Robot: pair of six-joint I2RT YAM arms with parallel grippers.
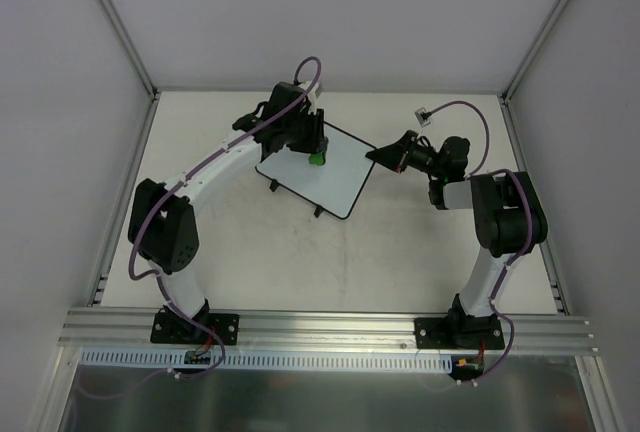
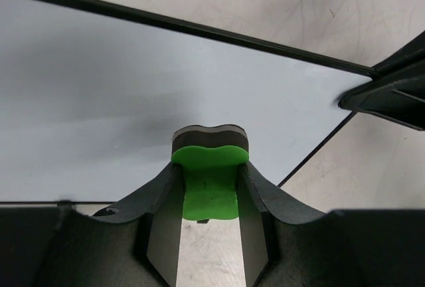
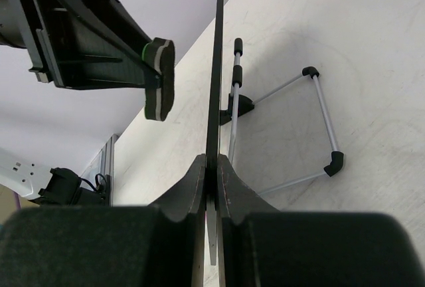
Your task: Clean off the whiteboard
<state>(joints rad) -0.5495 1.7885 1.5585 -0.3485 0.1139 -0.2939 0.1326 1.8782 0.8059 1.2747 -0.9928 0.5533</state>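
Top view: the white rectangular whiteboard with a thin black frame [image 1: 325, 180] lies diagonal at mid-bench on the pale bench [image 1: 300, 262]. The left hand [image 1: 314, 152] is over the board's far-left part, closed on a small green eraser block [image 1: 316, 159]. The right hand [image 1: 383, 155] is at the board's right corner; the grip is hard to make out here. A small white tag [image 1: 422, 112] on the right arm's cable is too small to read.

Left wrist view: the eraser, green back with a dark felt layer, is pinched between both fingers, which hide its sides. The whiteboard face is plain white and cut off at left. The right hand sits on the board's corner, cropped by the frame edge.

Right wrist view: the whiteboard is seen edge-on, so its face can't be read. The right hand's jaws are tight on the frame edge. The eraser sits just off the board, with a gap showing. A grey wire stand with black ends [image 3: 334, 161] rests on the bench under the board. The left hand is partly cropped.
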